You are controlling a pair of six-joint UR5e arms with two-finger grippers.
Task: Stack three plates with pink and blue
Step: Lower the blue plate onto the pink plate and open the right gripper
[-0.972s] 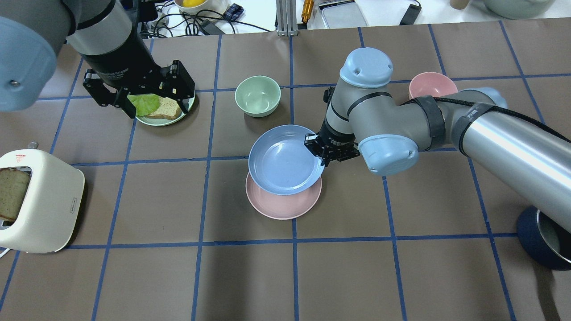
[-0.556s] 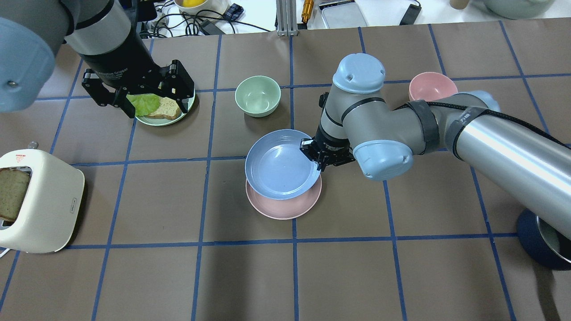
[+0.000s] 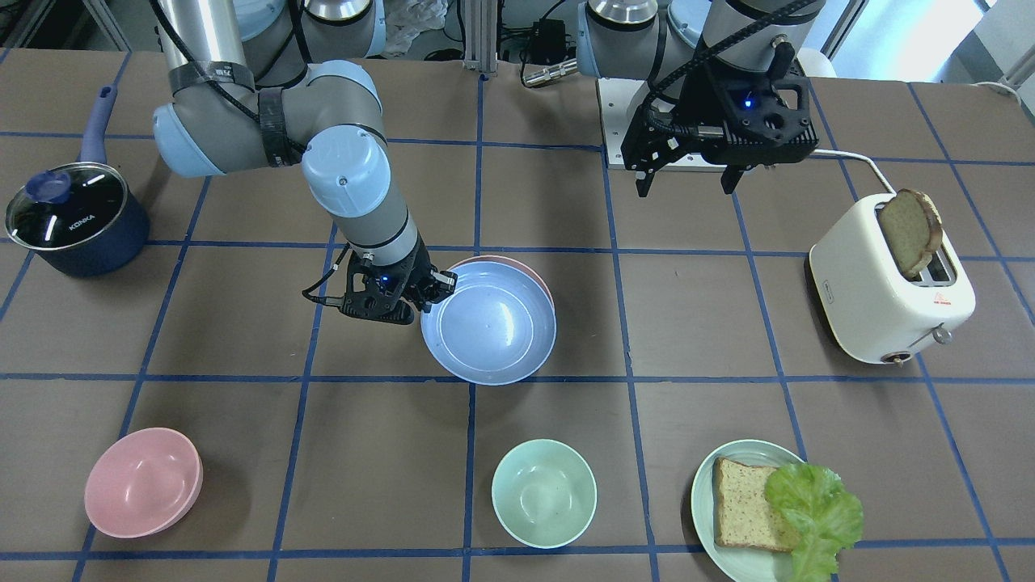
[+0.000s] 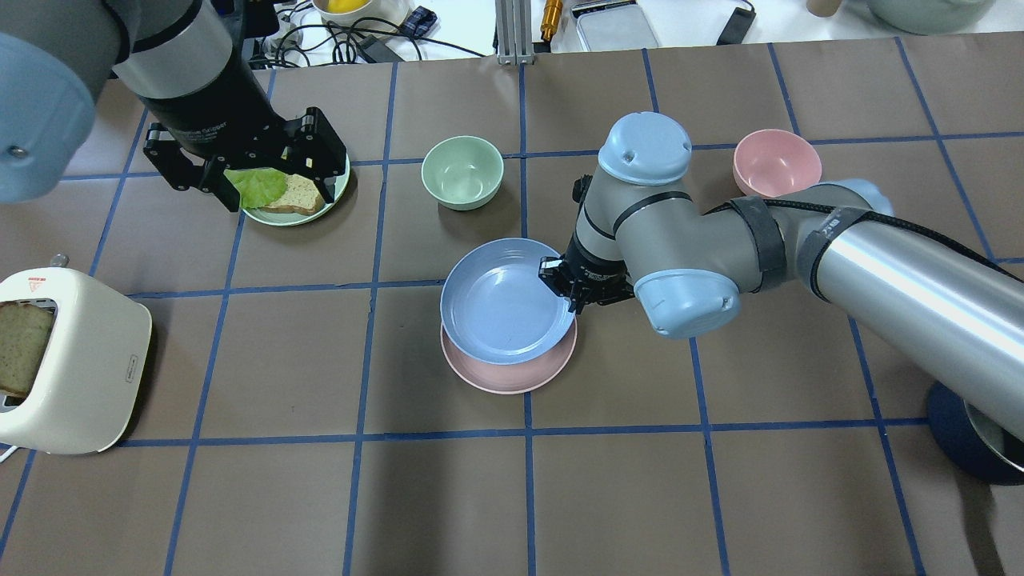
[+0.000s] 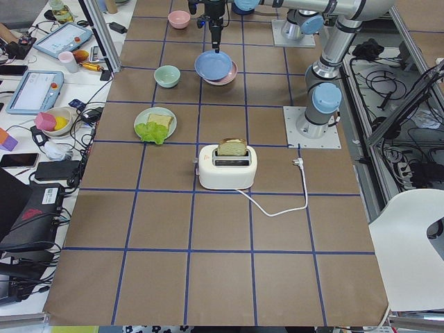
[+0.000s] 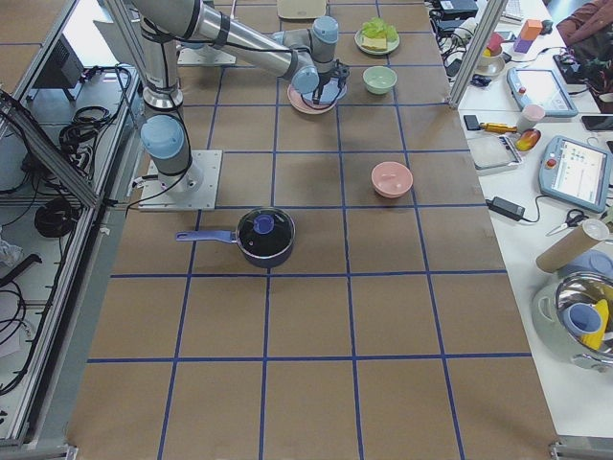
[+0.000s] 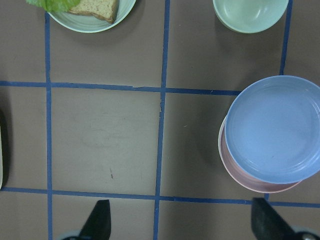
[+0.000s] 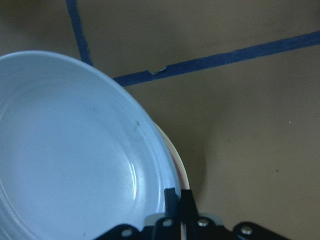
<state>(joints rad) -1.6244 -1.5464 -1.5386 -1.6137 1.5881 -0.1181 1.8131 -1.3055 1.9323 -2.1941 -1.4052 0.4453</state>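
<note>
Blue plate [image 4: 504, 308], round, matte, rim clamped in right pincer [image 4: 571, 299], above pink plate [image 4: 512, 378].

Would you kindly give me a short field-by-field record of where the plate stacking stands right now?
right tool: shut on the rim of the blue plate
blue plate: above the pink plate, offset away from the robot, not centred; contact unclear
pink plate: flat on the table, mostly covered
left tool: open, empty, held high above the table
stack so far: two plates seen, pink below, blue above
</note>
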